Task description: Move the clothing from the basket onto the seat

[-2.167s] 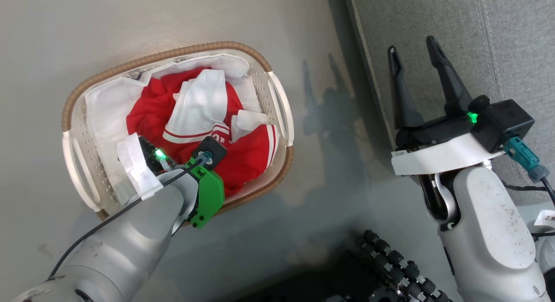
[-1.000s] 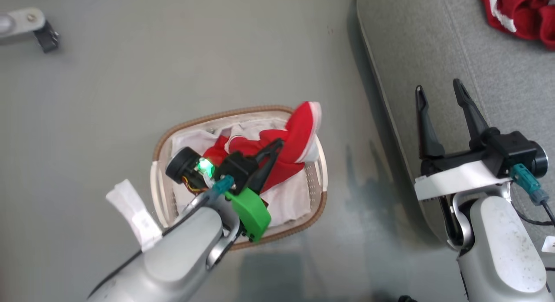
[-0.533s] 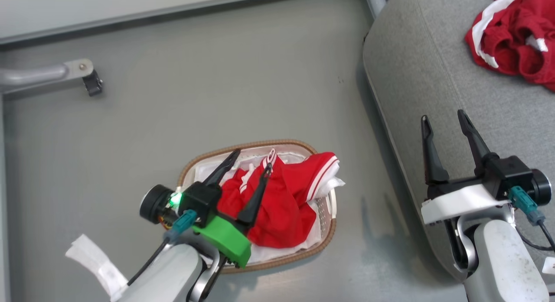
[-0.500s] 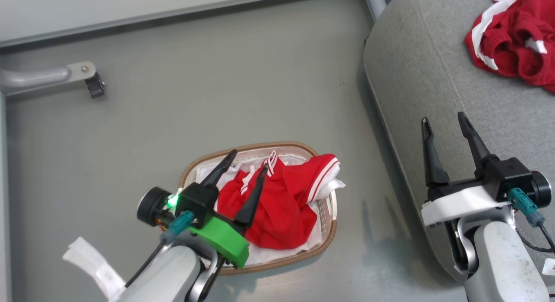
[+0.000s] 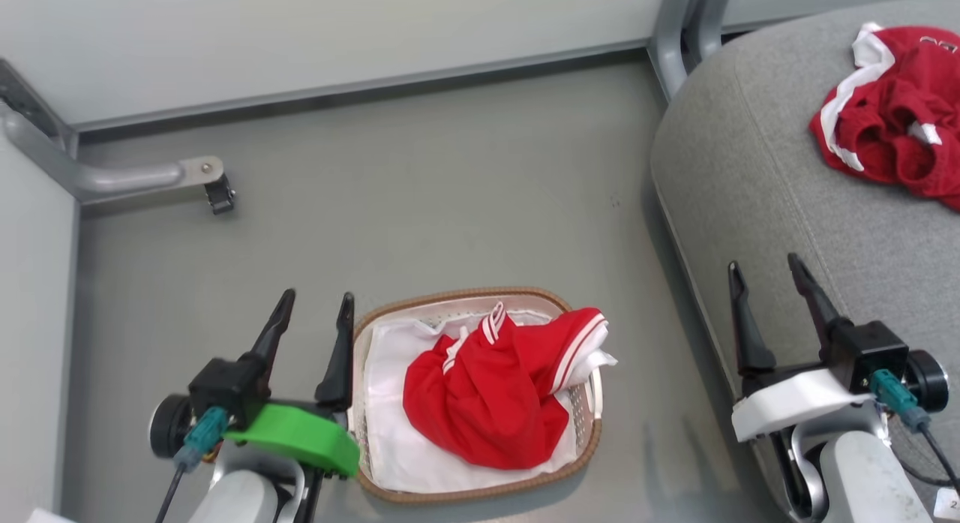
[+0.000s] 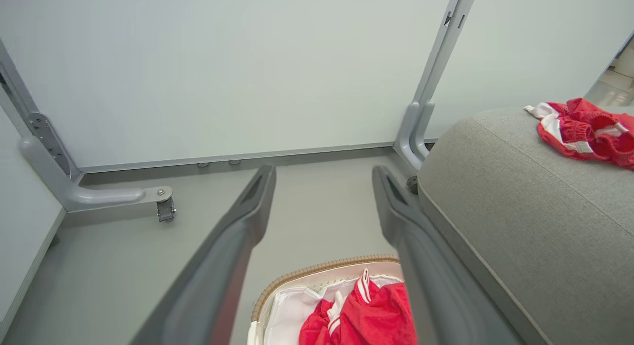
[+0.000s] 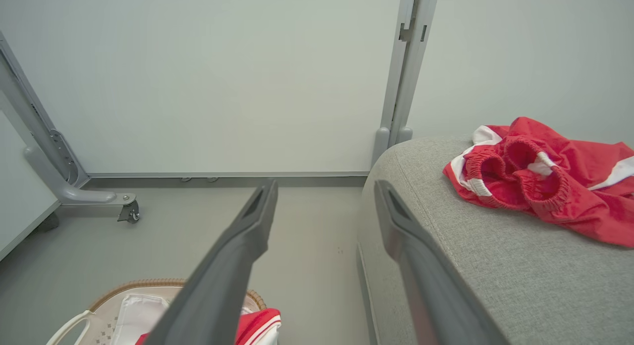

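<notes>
- Red clothing [image 5: 487, 395] lay heaped in the basket [image 5: 465, 294]; another red garment [image 5: 892, 133] lay on the grey seat [image 5: 750, 208], right of the basket.
- Left gripper [image 5: 317, 296], just left of the basket, gaped wide and empty.
- Right gripper [image 5: 763, 263] likewise.

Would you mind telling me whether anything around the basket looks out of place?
Yes: the red garment in the basket is bunched up, and its striped end spills over the rim on the side toward the seat. Nothing looks damaged.
</notes>
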